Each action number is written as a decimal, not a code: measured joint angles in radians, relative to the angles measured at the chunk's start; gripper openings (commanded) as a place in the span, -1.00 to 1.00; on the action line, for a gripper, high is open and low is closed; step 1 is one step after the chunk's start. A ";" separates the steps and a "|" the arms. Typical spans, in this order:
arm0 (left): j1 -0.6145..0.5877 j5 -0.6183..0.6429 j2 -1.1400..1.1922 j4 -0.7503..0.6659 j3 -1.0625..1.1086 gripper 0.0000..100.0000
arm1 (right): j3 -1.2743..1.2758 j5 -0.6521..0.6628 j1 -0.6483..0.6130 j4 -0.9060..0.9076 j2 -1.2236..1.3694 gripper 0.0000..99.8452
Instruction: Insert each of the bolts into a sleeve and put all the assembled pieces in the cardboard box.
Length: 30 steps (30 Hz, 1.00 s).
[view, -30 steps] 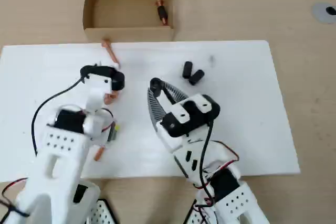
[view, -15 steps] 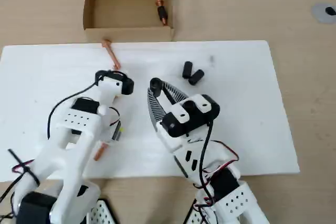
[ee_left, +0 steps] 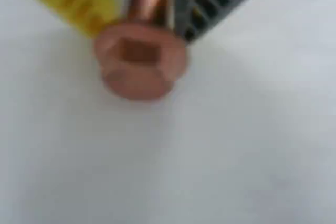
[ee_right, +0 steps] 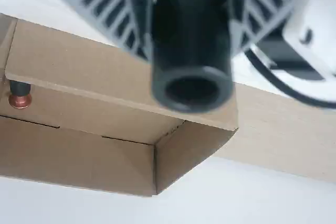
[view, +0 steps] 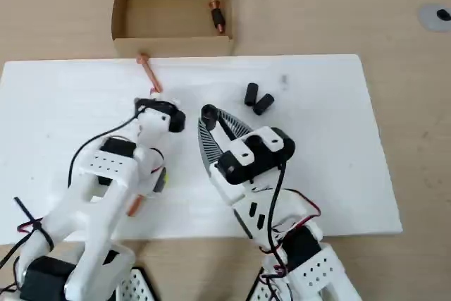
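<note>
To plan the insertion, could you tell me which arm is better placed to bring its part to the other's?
Probably left: the left end effector grips the bolt close beside the right end effector, whose sleeve shows an open bore.

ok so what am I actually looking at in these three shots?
Two small robot arms sit side by side, each ending in a two-finger gripper. The overhead picture comes from a fixed camera above the table; the other two come from cameras on each arm's wrist, looking along its gripper. On the white sheet lie a loose copper bolt and a black sleeve with a second sleeve beside it. The cardboard box beyond the sheet contains one finished piece, a bolt in a sleeve. The left gripper holds a second bolt, head toward its camera. The right gripper holds a third sleeve, open end toward its camera, box behind.
</note>
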 measured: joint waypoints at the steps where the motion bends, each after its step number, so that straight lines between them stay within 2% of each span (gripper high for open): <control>1: 0.000 0.000 0.002 0.000 0.000 -0.98 | 0.000 0.000 0.000 0.000 0.000 -0.98; 5: 0.005 -0.002 0.005 0.028 -0.020 -0.98 | 0.000 0.000 0.000 0.000 0.000 -0.98; 11: -0.040 0.012 -0.020 0.175 -0.196 -0.98 | 0.000 0.000 0.000 0.000 0.000 -0.98; 15: -0.049 0.054 -0.173 0.255 -0.336 -0.98 | 0.000 0.000 0.000 0.000 0.000 -0.98; 20: -0.049 0.150 -0.474 0.267 -0.393 -0.98 | 0.000 0.000 0.000 0.000 0.000 -0.98; 24: -0.021 0.256 -0.755 0.204 -0.377 -0.99 | 0.000 0.000 0.000 0.000 0.000 -0.98; 30: 0.071 0.301 -1.181 -0.051 -0.164 -0.99 | 0.009 -0.002 -0.092 0.000 0.000 -0.98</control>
